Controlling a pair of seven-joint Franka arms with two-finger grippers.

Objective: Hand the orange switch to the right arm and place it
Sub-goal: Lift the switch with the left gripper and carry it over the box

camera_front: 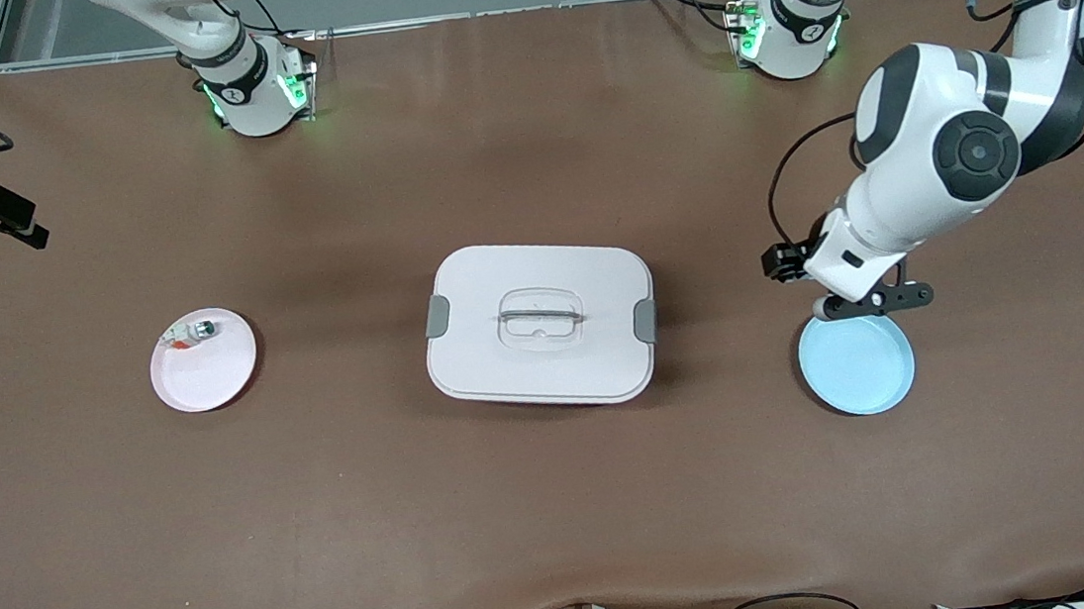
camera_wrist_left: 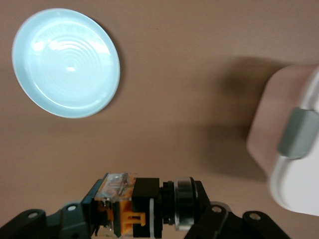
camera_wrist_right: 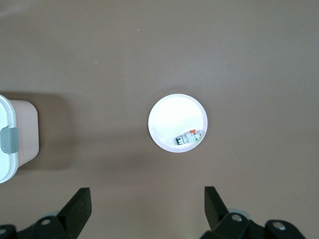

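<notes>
In the left wrist view the orange switch (camera_wrist_left: 117,205) lies crosswise between the fingers of my left gripper (camera_wrist_left: 144,211), which is shut on it; its black body, orange parts and silver ring show. From the front, the left gripper (camera_front: 862,303) hangs over the blue plate's rim on the side toward the robots' bases, and the wrist hides the switch. The right arm rises from its base (camera_front: 247,84) out of the front view. My right gripper (camera_wrist_right: 147,209) is open and holds nothing, high over the table beside the pink plate.
A light blue plate (camera_front: 857,369) (camera_wrist_left: 65,62) lies at the left arm's end. A white lidded box (camera_front: 540,323) (camera_wrist_left: 299,149) (camera_wrist_right: 10,144) sits mid-table. A pink plate (camera_front: 205,372) (camera_wrist_right: 172,117) at the right arm's end holds a small white switch (camera_front: 196,331) (camera_wrist_right: 190,138).
</notes>
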